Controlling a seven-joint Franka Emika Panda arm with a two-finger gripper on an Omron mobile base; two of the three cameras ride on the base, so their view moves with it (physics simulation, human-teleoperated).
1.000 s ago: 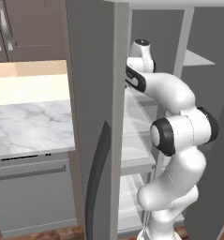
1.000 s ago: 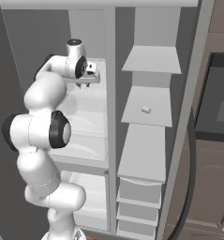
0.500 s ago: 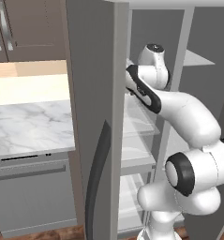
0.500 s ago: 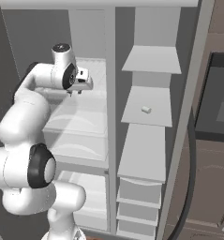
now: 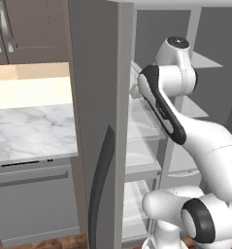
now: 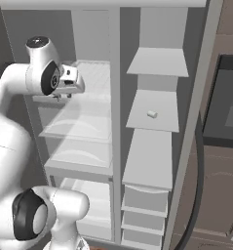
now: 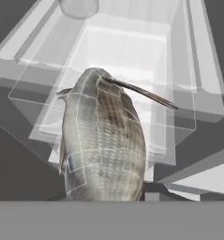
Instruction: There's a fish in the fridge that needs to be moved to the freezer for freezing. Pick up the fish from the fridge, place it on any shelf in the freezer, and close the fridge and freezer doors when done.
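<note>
The fish (image 7: 104,145), grey and scaled with a thin dark fin, looms close in the hand view and hides my fingertips. My gripper (image 6: 62,94) is shut on it, held in front of the glass shelves (image 6: 84,122) of the left compartment, at upper-shelf height. In the hand view, clear shelves and a white bin lie beyond the fish. Both doors stand open: the left door (image 5: 95,121) with its dark curved handle (image 5: 100,185) is seen edge-on, and the right door's edge (image 6: 196,122) runs beside the right compartment.
A clear glass jar (image 7: 78,7) stands at the back of a shelf beyond the fish. A small white object (image 6: 151,114) lies on a right-compartment shelf, with drawers (image 6: 145,205) below. A marble counter (image 5: 30,126) lies left of the open door.
My hand has drawn back out of the left compartment, moving left and slightly down in the right base view, with the fish still gripped. The arm's elbow has swung low.
</note>
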